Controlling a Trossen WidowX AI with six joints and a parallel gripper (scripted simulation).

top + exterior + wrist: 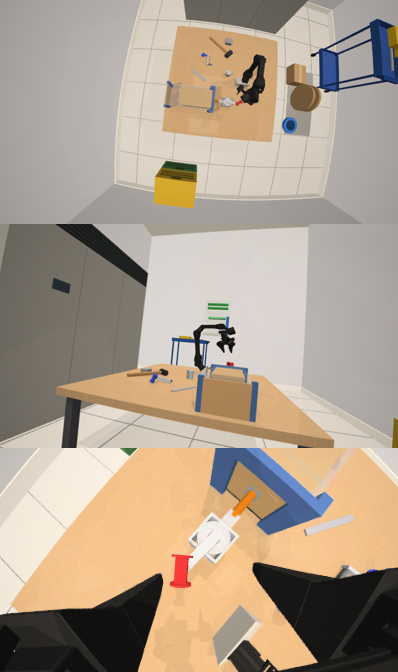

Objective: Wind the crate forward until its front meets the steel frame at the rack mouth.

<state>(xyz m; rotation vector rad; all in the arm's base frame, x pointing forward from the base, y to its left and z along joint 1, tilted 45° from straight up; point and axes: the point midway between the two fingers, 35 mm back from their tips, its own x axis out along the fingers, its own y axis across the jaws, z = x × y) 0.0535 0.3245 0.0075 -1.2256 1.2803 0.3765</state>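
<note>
My tool (207, 579) hangs released, jaws spread wide with nothing between them, raised well above the surface (194, 122) and near the red grip of the winch handle (180, 570). That handle is seated in the winch (214, 539), its pale crank arm reaching out from the round top to the red spool-shaped grip. I judge the handle to be stiff and light; the place to take hold is the narrow waist of the red grip, between its two flanges, which should keep my fingers from sliding off. The orange strap (244, 502) runs from the winch into the mouth of the guard cubby (213, 99), where the crate (194, 97) sits flat between the blue frames; I judge it the heavy piece, likely to tip if jerked. A grey wedge-shaped block (236, 634) lies just beside my tool, so I have more free room on the side away from it.
</note>
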